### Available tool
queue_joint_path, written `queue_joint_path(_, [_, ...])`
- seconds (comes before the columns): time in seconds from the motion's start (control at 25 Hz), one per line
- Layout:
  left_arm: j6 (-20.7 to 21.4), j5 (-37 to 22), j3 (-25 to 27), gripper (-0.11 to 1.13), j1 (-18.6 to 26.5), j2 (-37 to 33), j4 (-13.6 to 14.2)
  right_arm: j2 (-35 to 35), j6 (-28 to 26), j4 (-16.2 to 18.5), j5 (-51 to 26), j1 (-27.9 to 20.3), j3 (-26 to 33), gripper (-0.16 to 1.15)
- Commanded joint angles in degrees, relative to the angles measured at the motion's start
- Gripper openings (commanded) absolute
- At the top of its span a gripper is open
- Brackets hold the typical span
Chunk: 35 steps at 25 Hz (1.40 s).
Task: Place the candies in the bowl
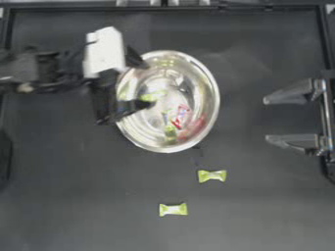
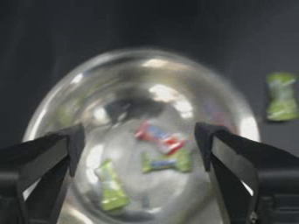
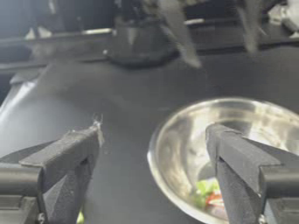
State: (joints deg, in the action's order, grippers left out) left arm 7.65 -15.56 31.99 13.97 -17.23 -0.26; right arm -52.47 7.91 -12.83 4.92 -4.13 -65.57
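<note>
The shiny silver bowl (image 1: 206,88) stands mid-table. Inside it lie a red candy (image 1: 181,116) and two yellow-green candies (image 1: 170,131). The left wrist view looks down into the bowl (image 2: 88,87) and shows the red candy (image 2: 161,138) with two yellow-green ones (image 2: 166,162) (image 2: 111,192). Two more yellow-green candies (image 1: 211,175) (image 1: 173,209) rest on the table in front of the bowl. My left gripper (image 1: 132,84) hangs over the bowl's left side, open and holding nothing (image 2: 139,131). My right gripper (image 1: 278,117) is parked at the right edge, open (image 3: 153,131).
A black frame rail (image 1: 163,7) runs along the table's far edge, and the right arm's mount (image 1: 325,117) fills the right edge. The right wrist view looks across to the bowl (image 3: 158,148) and the left arm behind it.
</note>
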Motion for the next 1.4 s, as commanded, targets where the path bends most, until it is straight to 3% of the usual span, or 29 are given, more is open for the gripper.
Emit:
queue_joint_path(0.04, [-0.2,0.7,2.3,1.02,-3.0,-9.5,-2.2,0.5,0.1,-0.3,0.6,0.0,0.6,0.99])
queue_joint_path(0.28, [-1.1,4.2,8.6,1.02,-8.3,-20.3,-3.1,0.5,0.1,-0.3,0.9,-0.4,0.6,0.99])
queue_joint_path(0.84, [-2.5,16.7,29.9,1.02,-12.2,-40.7,-4.7,0.0,0.1,-0.3,0.5,-0.4,1.1,0.99])
queue_joint_path(1.04, [-2.5,18.5,33.4,1.02,-12.2,-43.8,-6.3,0.1,0.2,-0.6,-0.9,-0.4,1.8,0.99])
queue_joint_path(1.24, [-2.5,18.5,33.3,1.02,-12.2,-43.6,-6.3,2.5,0.1,-2.8,-13.0,-1.1,7.7,0.99])
queue_joint_path(1.4, [-2.5,18.5,33.6,1.02,-12.2,-43.6,-6.4,9.4,0.0,-2.9,-25.8,-2.3,14.4,0.99])
